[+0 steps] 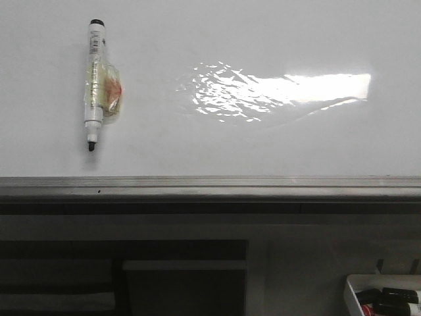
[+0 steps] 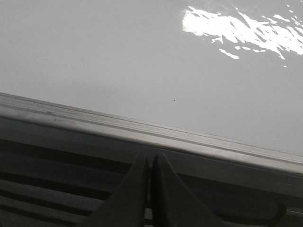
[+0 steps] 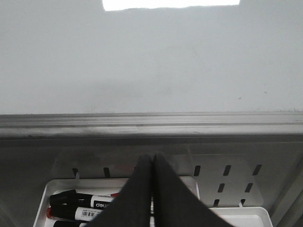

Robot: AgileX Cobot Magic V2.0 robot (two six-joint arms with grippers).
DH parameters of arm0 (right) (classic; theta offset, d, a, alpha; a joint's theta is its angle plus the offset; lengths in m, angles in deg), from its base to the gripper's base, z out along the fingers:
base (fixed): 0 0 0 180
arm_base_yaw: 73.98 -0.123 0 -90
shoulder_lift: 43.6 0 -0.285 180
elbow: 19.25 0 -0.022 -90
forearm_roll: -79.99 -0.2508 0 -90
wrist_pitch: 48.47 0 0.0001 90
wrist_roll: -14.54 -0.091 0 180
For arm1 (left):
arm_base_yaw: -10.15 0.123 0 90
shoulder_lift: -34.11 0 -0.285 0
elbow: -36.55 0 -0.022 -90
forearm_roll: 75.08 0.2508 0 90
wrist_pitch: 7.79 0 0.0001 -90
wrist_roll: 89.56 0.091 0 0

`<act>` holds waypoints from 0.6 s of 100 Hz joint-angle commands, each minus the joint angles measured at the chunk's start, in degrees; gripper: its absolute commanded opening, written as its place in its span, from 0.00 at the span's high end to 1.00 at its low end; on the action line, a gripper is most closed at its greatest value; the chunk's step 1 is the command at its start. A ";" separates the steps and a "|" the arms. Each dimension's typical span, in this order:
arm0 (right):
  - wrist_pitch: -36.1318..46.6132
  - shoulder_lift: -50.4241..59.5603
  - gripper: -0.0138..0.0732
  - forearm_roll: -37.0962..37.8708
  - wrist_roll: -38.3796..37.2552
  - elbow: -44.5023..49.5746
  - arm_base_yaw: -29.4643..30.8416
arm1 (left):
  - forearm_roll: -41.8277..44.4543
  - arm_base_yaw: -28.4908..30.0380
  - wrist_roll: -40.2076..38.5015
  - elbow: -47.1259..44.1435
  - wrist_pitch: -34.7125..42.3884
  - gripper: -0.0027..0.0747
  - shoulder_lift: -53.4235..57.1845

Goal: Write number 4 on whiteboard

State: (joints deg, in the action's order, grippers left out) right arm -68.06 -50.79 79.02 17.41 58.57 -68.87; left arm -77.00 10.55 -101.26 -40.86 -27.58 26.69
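Whiteboard bare — marker lying on it; left claw and right claw pinched empty.

Dim, grey frames with 1 harsh glare patch.
Rippled glare blew out on the glossy white flat whiteboard; below its grey rail everything sat in soft, murky shadow.

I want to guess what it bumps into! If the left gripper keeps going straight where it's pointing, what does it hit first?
Probably the grey metal edge rail of the whiteboard. The left gripper, fingers together, points right at it, though the picture doesn't show whether it would pass above it.
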 commanded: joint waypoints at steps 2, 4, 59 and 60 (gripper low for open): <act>1.09 1.11 0.91 0.50 0.09 1.61 0.35 | -0.24 0.00 -0.65 -0.96 2.66 0.99 1.58; 1.09 1.11 0.91 0.50 0.09 1.61 0.35 | -0.24 0.00 -0.65 -0.96 2.66 0.99 1.58; 1.09 1.11 0.91 0.50 0.09 1.61 0.35 | 1.92 0.00 -0.65 -0.96 2.66 0.99 1.58; 1.09 1.11 0.91 0.50 0.09 1.61 0.35 | 1.92 0.00 -0.65 -0.96 2.66 0.99 1.58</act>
State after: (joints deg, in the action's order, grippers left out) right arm -68.06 -50.79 79.02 17.41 58.57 -68.87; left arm -75.80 10.55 -101.26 -40.86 -27.58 26.69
